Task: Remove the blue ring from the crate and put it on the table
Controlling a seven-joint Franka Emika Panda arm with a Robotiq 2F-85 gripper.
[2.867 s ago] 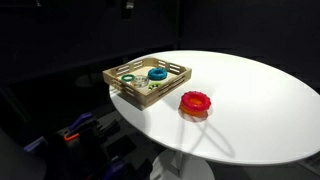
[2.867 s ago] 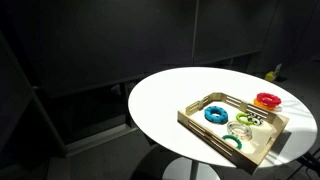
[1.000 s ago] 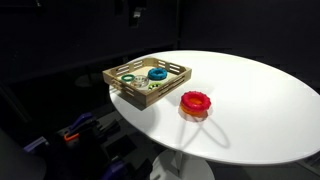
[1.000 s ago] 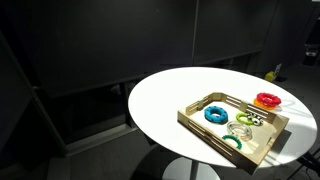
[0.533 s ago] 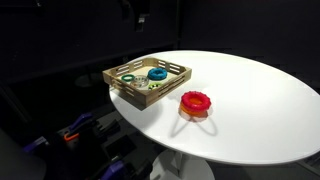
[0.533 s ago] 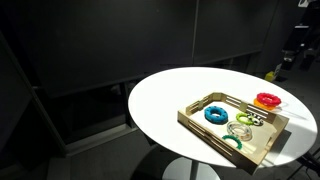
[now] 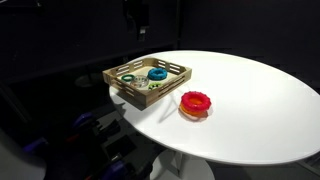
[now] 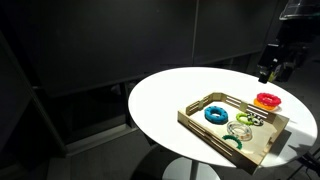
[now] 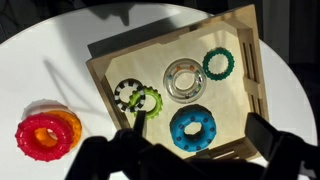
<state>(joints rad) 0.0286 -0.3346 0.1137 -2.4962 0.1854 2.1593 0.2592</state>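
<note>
Blue ring (image 9: 192,127) lies inside the crate (image 9: 256,70), close to one wall, beside a green ring (image 9: 147,101). Crate sits near the table (image 7: 250,100) edge. Gripper (image 8: 271,70) hangs above, jaws apart, empty.

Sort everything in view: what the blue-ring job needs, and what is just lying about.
For the job: blue ring, lying in the crate; table; gripper, jaws open.

Lying about: red ring on the table; in the crate, light green ring, black ring, clear ring, dark green ring.
</note>
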